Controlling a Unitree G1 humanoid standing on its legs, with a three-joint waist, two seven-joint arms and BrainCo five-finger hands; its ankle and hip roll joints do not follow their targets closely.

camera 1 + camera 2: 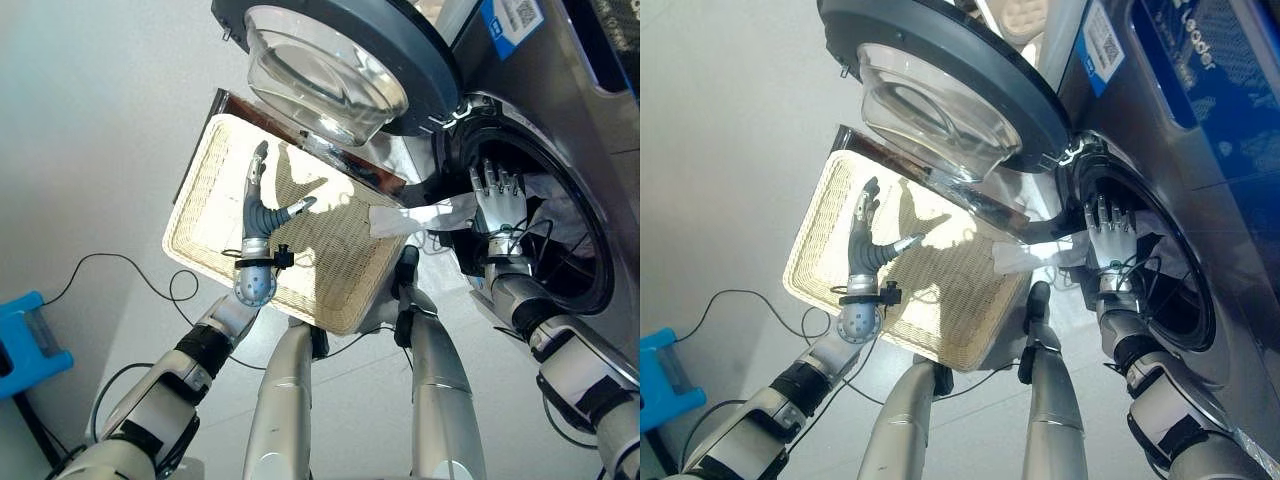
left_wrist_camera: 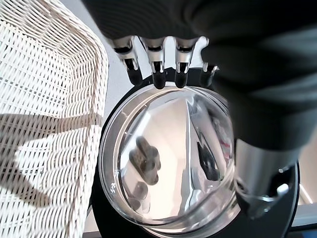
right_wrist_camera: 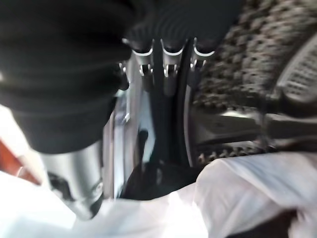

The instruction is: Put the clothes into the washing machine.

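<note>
Washer (image 1: 590, 130) at right of frame, door (image 1: 340, 60) swung open at top. Basket (image 1: 200, 200) at centre left looks empty. White cloth (image 1: 420, 218) mostly in drum, one end draped over rim, so task nearly done. Right hand (image 1: 497, 205) at drum mouth, fingers straight, on cloth. Left hand (image 1: 262, 210) relaxed, over basket.

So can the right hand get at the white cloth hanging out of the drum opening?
Probably yes: the right hand sits open at the washing machine mouth, right beside the white cloth, with the door swung clear.
</note>
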